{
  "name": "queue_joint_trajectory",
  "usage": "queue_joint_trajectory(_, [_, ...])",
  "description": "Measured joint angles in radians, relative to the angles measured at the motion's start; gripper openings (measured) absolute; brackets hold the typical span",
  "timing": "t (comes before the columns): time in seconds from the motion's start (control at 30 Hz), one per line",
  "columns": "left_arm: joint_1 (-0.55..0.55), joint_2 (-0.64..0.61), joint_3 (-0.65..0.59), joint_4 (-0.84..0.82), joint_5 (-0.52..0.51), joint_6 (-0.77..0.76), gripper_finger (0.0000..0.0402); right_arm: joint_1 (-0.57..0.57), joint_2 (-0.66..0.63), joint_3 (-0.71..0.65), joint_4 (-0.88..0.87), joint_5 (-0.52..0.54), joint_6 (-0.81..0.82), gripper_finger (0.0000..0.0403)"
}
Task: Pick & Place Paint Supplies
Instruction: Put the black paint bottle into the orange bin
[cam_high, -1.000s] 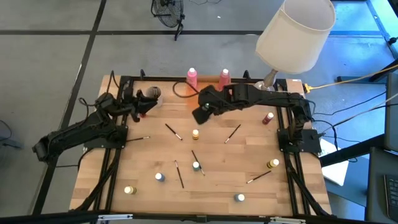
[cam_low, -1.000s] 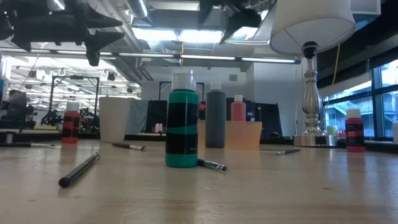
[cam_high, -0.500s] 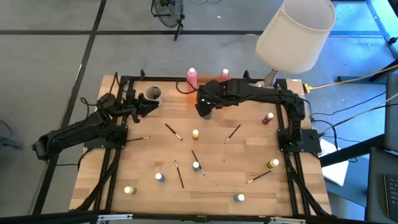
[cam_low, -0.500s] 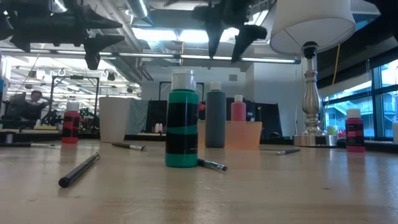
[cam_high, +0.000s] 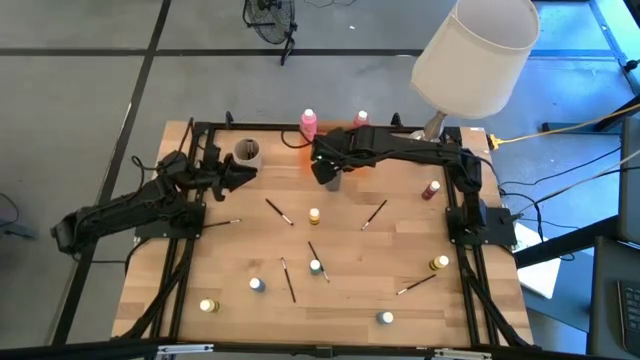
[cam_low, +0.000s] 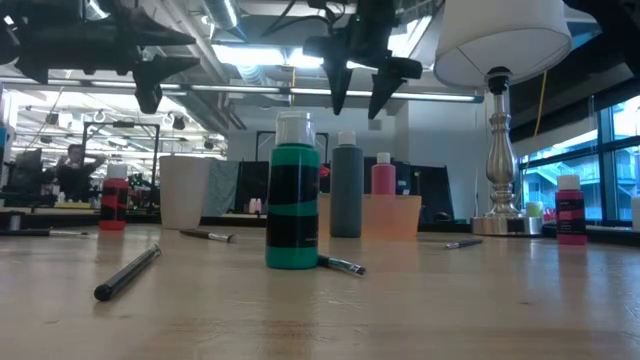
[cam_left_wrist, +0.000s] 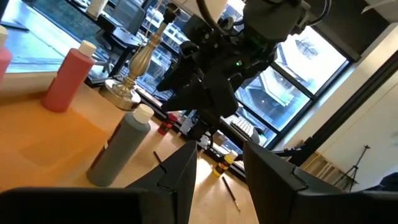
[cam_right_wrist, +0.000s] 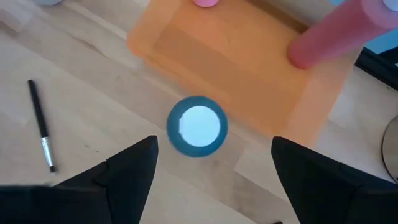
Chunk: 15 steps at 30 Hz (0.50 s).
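Several supplies lie scattered over the near part of the bench (cam_high: 400, 250): small pots, a green white-capped bottle (cam_low: 292, 205) standing upright, and thin dark brushes (cam_low: 127, 273) lying flat.

Farther back stands the grey bottle (cam_low: 347, 190), upright and just in front of the flat orange tray (cam_low: 392, 215). The right end effector (cam_low: 357, 112) hangs directly above the bottle's white cap, fingers pointing straight down and spread wide with nothing between them. From the wrist, the cap sits centred in the gap. The step in hand looks like the approach to pick this bottle. The next move probably calls for a straight descent so that the fingers pass either side of the cap, then a closing on the neck or body without tipping it toward the tray.

The right arm stretches from the right rear corner across the back of the bench, wrist bent downward. The left arm waits along the left side, its end effector (cam_high: 238, 172) raised beside the beige cup (cam_low: 183, 192), fingers parted and empty. Farthest back, a pink bottle (cam_low: 383, 175) stands in the tray.
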Motion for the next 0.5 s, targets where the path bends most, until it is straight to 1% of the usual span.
queue_joint_trajectory(0.5, [-0.086,0.0,0.0,-0.003,-0.008,-0.001,0.0127,0.002,0.0,0.0,0.02,0.0,-0.016,0.0319])
